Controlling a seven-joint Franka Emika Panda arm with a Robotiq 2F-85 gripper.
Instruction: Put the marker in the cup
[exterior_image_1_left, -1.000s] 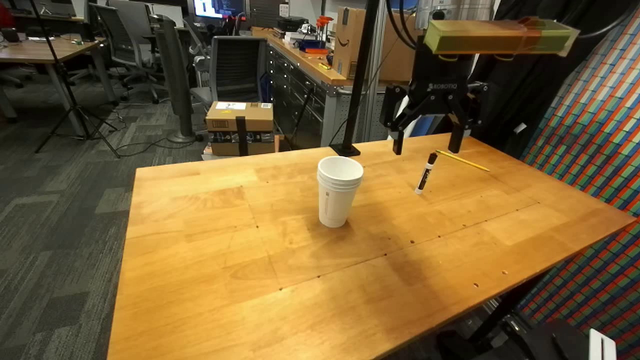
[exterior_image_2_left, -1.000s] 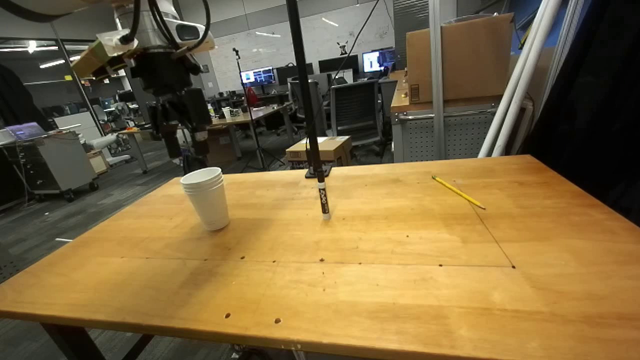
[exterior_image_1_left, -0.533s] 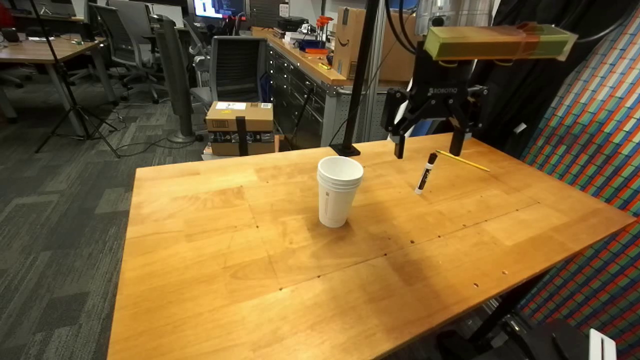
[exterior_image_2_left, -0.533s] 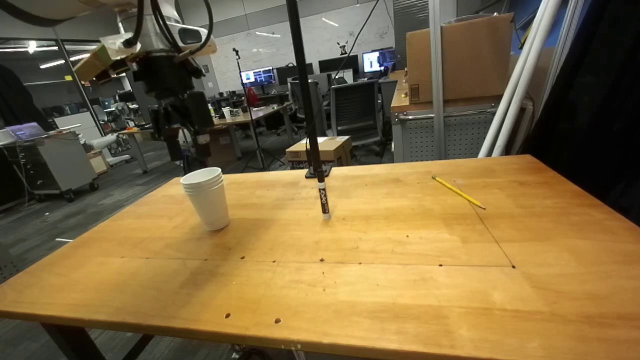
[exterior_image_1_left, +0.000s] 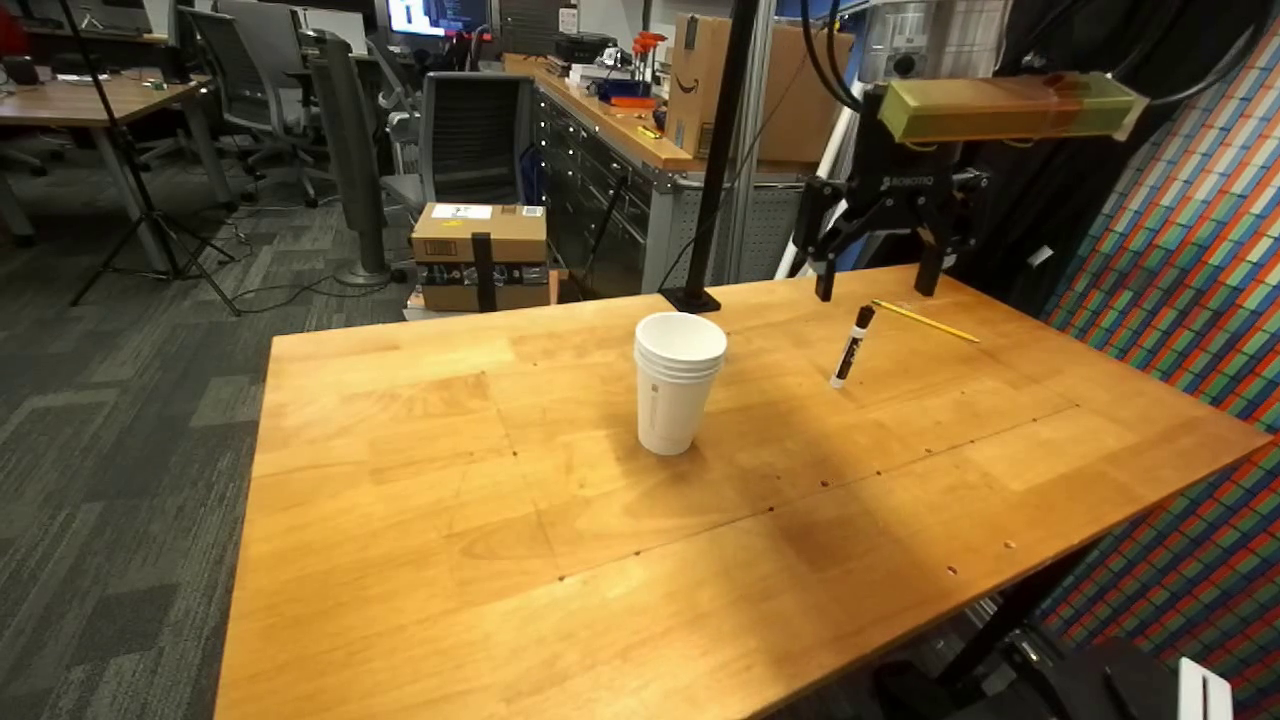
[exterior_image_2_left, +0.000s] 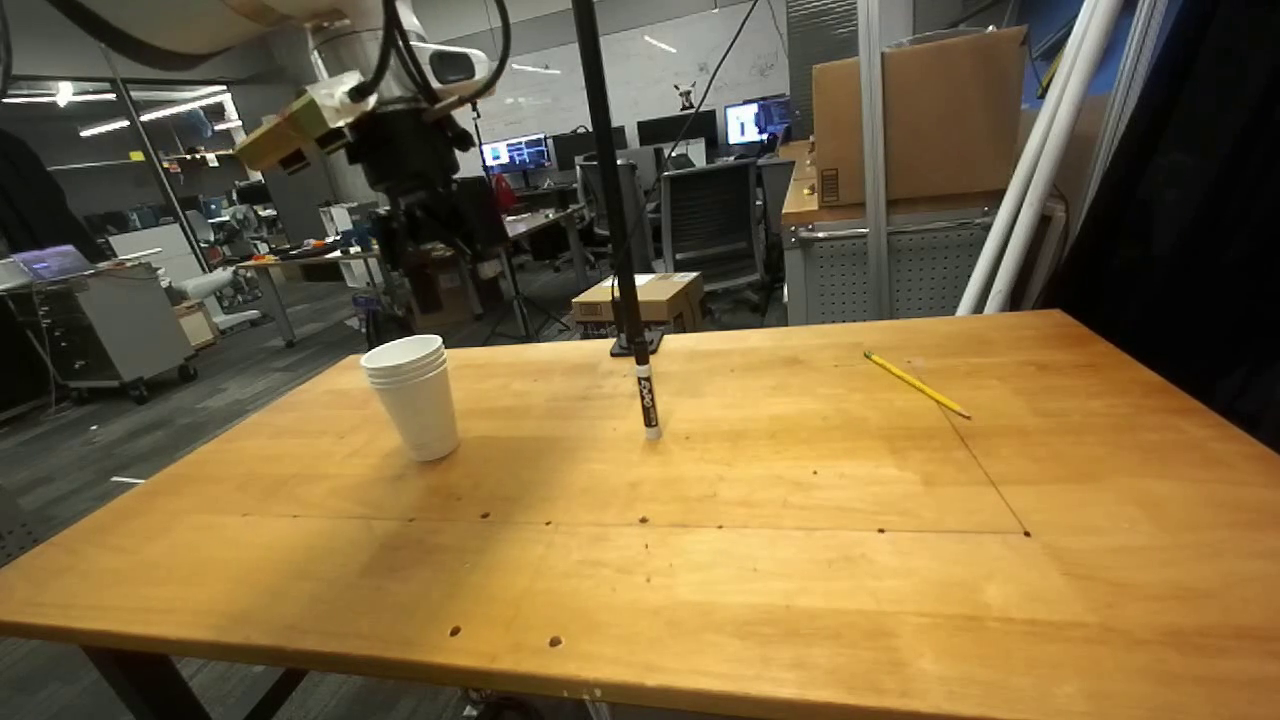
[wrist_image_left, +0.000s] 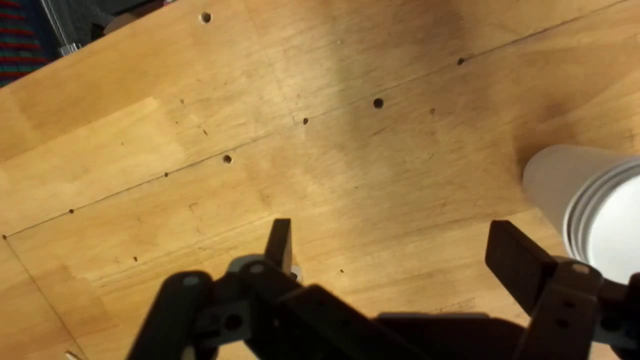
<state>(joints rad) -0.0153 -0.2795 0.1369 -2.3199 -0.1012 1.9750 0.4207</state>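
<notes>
The marker (exterior_image_1_left: 850, 348) stands on end on the wooden table, dark cap up, with a white lower end; it also stands in an exterior view (exterior_image_2_left: 648, 403). In the wrist view only a small white and dark bit of the marker (wrist_image_left: 296, 273) shows beside the left finger. The cup (exterior_image_1_left: 672, 400) is a stack of white cups, upright, mouth up, also in an exterior view (exterior_image_2_left: 420, 410) and at the right edge of the wrist view (wrist_image_left: 565, 175). My gripper (exterior_image_1_left: 876, 288) is open and empty, above the table, apart from both; it also shows in the wrist view (wrist_image_left: 387, 225).
A yellow pencil (exterior_image_1_left: 925, 320) lies on the table beyond the marker, also in an exterior view (exterior_image_2_left: 917, 385). A black pole (exterior_image_1_left: 712, 180) stands at the table's far edge. A cardboard box (exterior_image_1_left: 480, 235) is behind the table.
My gripper dipped slightly, then moved to the right in both exterior views, away from the cup and toward the marker's side. It stayed open. Marker, cup and pencil have not moved.
</notes>
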